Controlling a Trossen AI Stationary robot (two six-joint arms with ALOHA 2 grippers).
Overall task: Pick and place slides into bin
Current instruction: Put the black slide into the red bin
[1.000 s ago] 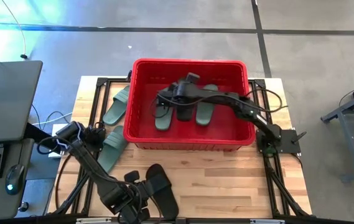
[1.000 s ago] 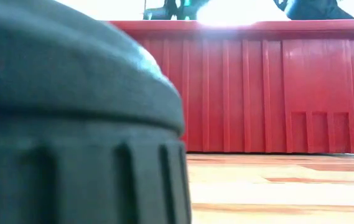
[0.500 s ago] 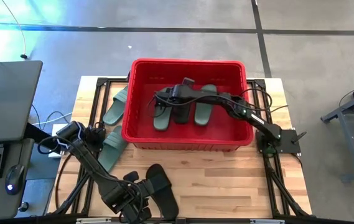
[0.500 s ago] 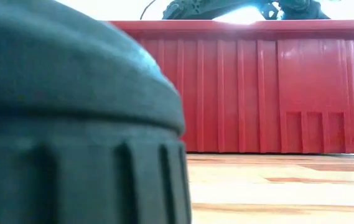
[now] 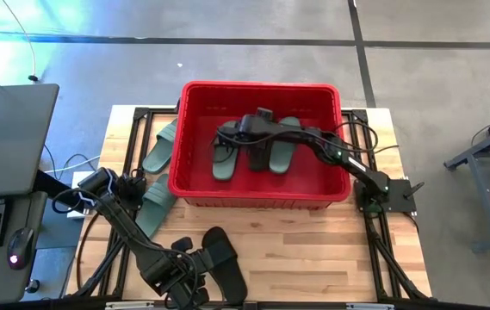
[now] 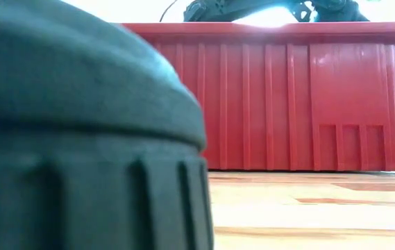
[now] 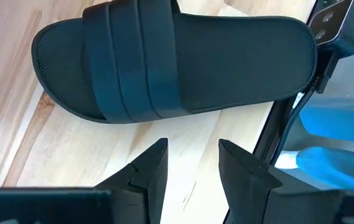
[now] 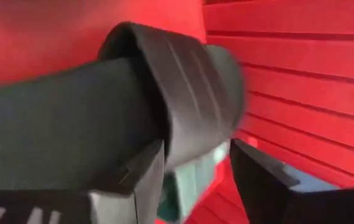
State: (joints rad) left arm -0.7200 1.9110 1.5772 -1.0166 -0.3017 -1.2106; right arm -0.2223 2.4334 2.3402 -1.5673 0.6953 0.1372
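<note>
The red bin [image 5: 262, 86] stands at the table's far middle. Two green slides [image 5: 224, 164] [image 5: 283, 153] lie on its floor, with a black slide [image 5: 256, 155] between them. My right gripper [image 8: 195, 180] reaches down into the bin, open, right behind that black slide's strap [image 8: 189, 68]. Near the table's front edge lies a second black slide [image 7: 177, 62], sole down. My left gripper [image 7: 192, 162] hovers open just short of it, touching nothing. Two more green slides [image 5: 160, 146] [image 5: 154, 207] rest on the table left of the bin. My right gripper stands open with the black slide's strap end [image 8: 164, 124] close in front of its fingers [image 8: 142, 177]. I cannot tell whether a finger touches it.
The low view is half filled by the near black slide's sole edge [image 6: 79, 139], with the bin's ribbed wall [image 6: 287, 104] behind. A desk with a keyboard and mouse [image 5: 3, 215] stands left of the table. Bare wood lies in front of the bin [image 5: 313, 250].
My right gripper has sunk lower into the bin with the black slide, which now lies down between the two green slides.
</note>
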